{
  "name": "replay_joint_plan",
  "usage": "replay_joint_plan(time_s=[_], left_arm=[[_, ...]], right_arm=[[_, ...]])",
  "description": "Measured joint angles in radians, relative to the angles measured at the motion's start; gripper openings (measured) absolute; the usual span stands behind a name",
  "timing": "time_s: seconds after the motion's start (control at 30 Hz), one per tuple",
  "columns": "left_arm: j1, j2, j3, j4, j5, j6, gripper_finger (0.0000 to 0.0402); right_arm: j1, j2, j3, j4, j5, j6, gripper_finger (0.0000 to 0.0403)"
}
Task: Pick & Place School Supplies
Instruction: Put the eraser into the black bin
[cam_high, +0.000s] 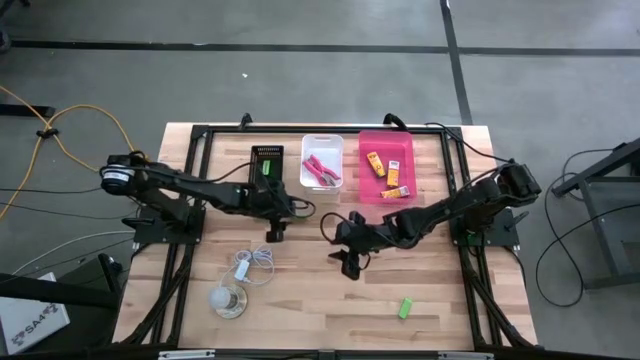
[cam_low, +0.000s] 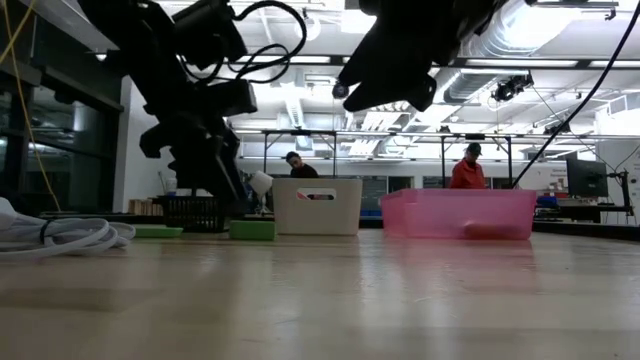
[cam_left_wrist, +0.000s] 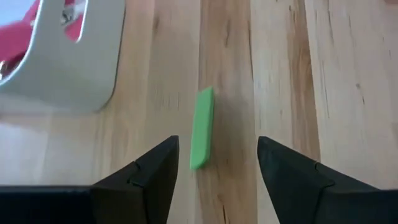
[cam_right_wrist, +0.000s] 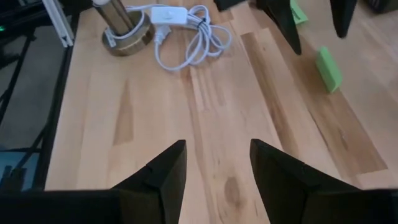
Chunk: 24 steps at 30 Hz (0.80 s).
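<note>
**A:** What is on the left side of the table (cam_high: 300, 300)?

**B:** A coiled white cord (cam_high: 258, 262) and a pale round disc (cam_high: 229, 300) lie near the front left. The left gripper (cam_high: 274, 228) hangs just above the wood with its fingers spread, and a green piece (cam_left_wrist: 201, 127) lies on the table between them, untouched. Behind it stands a black basket (cam_high: 267, 165) with another green piece (cam_high: 267, 169) inside.

**A:** And toward the middle?

**B:** A white bin (cam_high: 322, 162) at the far side holds the pink-handled pliers (cam_high: 320, 171). Just to its right, a pink tray (cam_high: 386, 167) holds the yellow-orange packets (cam_high: 375, 164).

**A:** The right arm?

**B:** The right gripper (cam_high: 350, 262) hovers over bare wood near the table's centre, fingers apart and holding nothing. One more green piece (cam_high: 405, 307) lies alone at the near right, well apart from both grippers.
</note>
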Motion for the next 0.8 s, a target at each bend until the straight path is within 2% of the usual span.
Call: replay_joint_plan(time_s=[0.53, 0.8], left_arm=[[0.01, 0.085, -0.001, 0.061, -0.006, 0.008, 0.0211], [0.031, 0.151, 0.0, 0.096, 0.05, 0.002, 0.0211]], right_arm=[[0.043, -0.001, 0.0, 0.051, -0.01, 0.026, 0.0166], [0.059, -0.001, 0.0, 0.092, -0.016, 0.026, 0.0166]])
